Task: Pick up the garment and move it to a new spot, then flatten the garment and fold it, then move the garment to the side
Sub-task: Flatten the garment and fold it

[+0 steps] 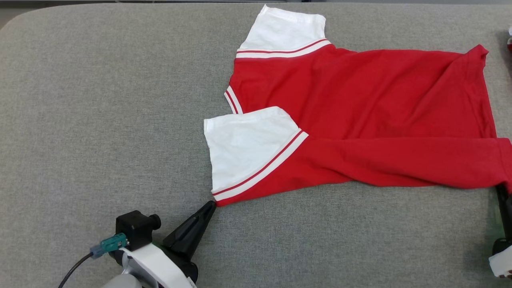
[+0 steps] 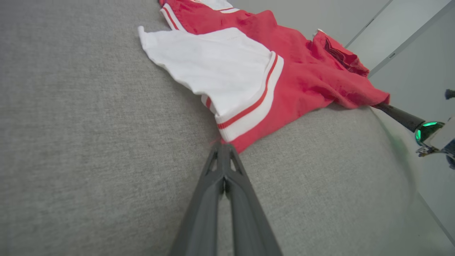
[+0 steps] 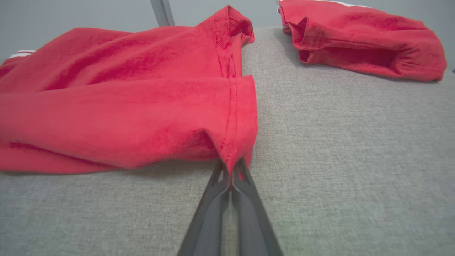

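Where grey cloth covered the table [image 1: 100, 120], pale wall [image 3: 71, 14] beyond, red white-sleeved garment [image 1: 360, 100] lay rumpled, left gripper [image 1: 211, 205] shut beside it and right gripper [image 3: 233, 170] clamped on its edge.

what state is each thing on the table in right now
garment, lying on the table, wrinkled, near side folded over itself, not flat
left gripper, shut beside the garment's corner below the white sleeve
right gripper, shut on the garment's red hem corner
second red garment, bunched up, lying apart from the first, untouched
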You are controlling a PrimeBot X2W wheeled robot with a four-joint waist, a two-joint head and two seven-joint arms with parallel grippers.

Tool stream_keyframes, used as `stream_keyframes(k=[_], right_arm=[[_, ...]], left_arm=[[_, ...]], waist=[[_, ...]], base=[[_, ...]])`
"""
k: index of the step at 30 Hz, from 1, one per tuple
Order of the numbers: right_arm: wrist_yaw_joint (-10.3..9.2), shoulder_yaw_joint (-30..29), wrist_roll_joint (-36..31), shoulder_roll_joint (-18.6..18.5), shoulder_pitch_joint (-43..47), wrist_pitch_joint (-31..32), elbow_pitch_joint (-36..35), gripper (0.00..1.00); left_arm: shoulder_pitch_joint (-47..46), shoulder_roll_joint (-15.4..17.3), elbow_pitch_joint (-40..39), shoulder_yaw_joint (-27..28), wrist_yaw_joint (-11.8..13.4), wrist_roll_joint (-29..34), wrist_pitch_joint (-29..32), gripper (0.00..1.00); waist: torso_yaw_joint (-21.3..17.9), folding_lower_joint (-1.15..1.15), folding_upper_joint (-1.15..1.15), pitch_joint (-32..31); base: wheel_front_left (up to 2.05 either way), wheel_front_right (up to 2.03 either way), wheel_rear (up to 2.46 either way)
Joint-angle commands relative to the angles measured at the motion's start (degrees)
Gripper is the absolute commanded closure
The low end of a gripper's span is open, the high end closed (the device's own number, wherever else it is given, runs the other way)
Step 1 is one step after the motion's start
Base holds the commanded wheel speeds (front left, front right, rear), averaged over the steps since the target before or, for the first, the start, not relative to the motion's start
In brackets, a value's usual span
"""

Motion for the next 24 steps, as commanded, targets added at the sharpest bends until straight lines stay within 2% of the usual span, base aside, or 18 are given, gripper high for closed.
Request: stream_keyframes(k=[1, 5, 6, 7, 8, 9, 16, 20, 21, 22, 23, 24], right_arm=[[-0.14, 0.1, 0.6, -0.6, 0.2, -0.1, -0.5, 1.00], [-0.14, 1.0, 0.9, -1.0, 0.0, 0.1, -0.8, 1.00], [-0.14, 1.6, 1.1, -0.8, -0.7, 0.4, -0.8, 1.00], [-0.14, 1.8, 1.2, -0.7, -1.0, 0.5, -0.8, 1.00], [-0.14, 2.0, 1.3, -0.8, -1.3, 0.5, -0.8, 1.00], [-0.14, 2.1, 1.3, -0.9, -1.5, 0.5, -0.8, 1.00], [-0.14, 3.0, 1.9, -2.0, -2.6, 0.7, -1.1, 1.00], [-0.14, 2.7, 2.1, -2.5, -2.7, 0.8, -1.3, 1.00], [-0.14, 2.5, 2.2, -2.7, -2.6, 0.6, -1.3, 1.00], [-0.14, 2.4, 2.3, -2.7, -2.5, 0.4, -1.3, 1.00], [-0.14, 2.4, 2.3, -2.7, -2.4, 0.4, -1.2, 1.00], [-0.14, 2.4, 2.4, -2.8, -2.3, 0.4, -1.2, 1.00]], left_arm=[[0.4, 0.8, -0.9, -0.1, 0.0, -0.5, -0.5, 1.00], [0.3, 1.3, -1.2, -1.3, -0.1, -2.0, 0.0, 1.00], [-0.9, 0.5, -1.1, -2.0, -0.1, -2.4, 0.6, 0.64], [-1.6, 0.3, -1.0, -2.6, -0.1, -2.2, 1.1, 0.41], [-2.2, 0.2, -0.6, -2.7, 0.0, -1.6, 1.1, 0.01], [-3.0, 0.1, 0.1, -2.9, 0.4, -0.9, 1.1, 0.00], [-6.7, -1.4, 5.1, -4.2, 2.7, 2.8, 1.9, 0.00], [-6.9, -1.6, 5.5, -4.1, 3.0, 3.3, 1.3, 0.00], [-7.0, -1.7, 5.0, -4.0, 2.6, 3.5, 0.6, 0.25], [-7.1, -1.7, 4.5, -4.0, 2.2, 3.9, 0.0, 0.91], [-6.8, -1.5, 4.2, -4.5, 1.6, 3.8, -0.2, 1.00], [-6.6, -1.4, 3.9, -5.1, 1.3, 3.9, -0.5, 1.00]], waist=[[-0.2, 0.00, 0.00, -0.1], [-0.5, 0.00, 0.00, -0.1], [-0.6, 0.00, 0.00, -0.2], [-0.6, 0.00, 0.00, -0.1], [-0.6, 0.00, 0.00, 0.0], [-0.6, 0.00, 0.00, 0.1], [-0.6, 0.00, 0.00, 1.0], [-0.6, 0.00, 0.00, 1.1], [-0.5, 0.00, 0.00, 1.1], [-0.4, 0.00, 0.00, 1.0], [-0.4, 0.00, 0.00, 0.9], [-0.4, 0.00, 0.00, 0.8]], base=[[0.00, 0.00, 0.00], [0.00, 0.00, 0.00], [0.00, 0.00, 0.00], [0.00, 0.00, 0.00], [0.00, 0.00, 0.00], [0.00, 0.00, 0.00], [0.00, 0.00, 0.00], [0.00, 0.00, 0.00], [0.00, 0.00, 0.00], [0.00, 0.00, 0.00], [0.00, 0.00, 0.00], [0.00, 0.00, 0.00]])
